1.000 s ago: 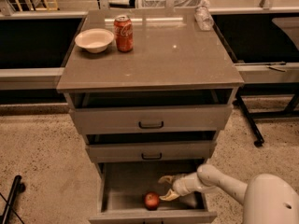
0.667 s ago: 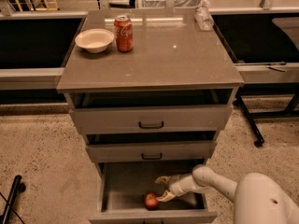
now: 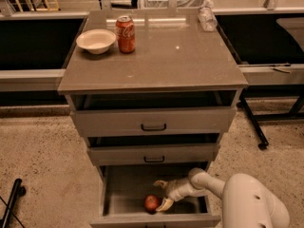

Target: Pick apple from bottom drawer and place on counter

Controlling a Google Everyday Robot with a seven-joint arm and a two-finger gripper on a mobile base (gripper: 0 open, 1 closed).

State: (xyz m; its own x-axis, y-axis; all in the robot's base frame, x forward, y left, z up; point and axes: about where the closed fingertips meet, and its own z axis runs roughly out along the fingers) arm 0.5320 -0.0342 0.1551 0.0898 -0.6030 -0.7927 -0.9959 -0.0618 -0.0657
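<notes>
The apple, small and red-orange, lies on the floor of the bottom drawer, which is pulled out, near its front panel. My gripper reaches into the drawer from the right on a white arm. It is open, with pale fingertips spread apart just right of the apple. The lower fingertip is right beside the apple; I cannot tell whether it touches. The counter is the glossy grey-brown top of the cabinet above.
On the counter stand a white bowl and a red soda can at back left, and a clear plastic bottle at back right. The top two drawers are slightly open. A black stand leg lies on the speckled floor at left.
My gripper has moved a little to the left inside the drawer, closer to the apple. The apple has moved slightly to the left.
</notes>
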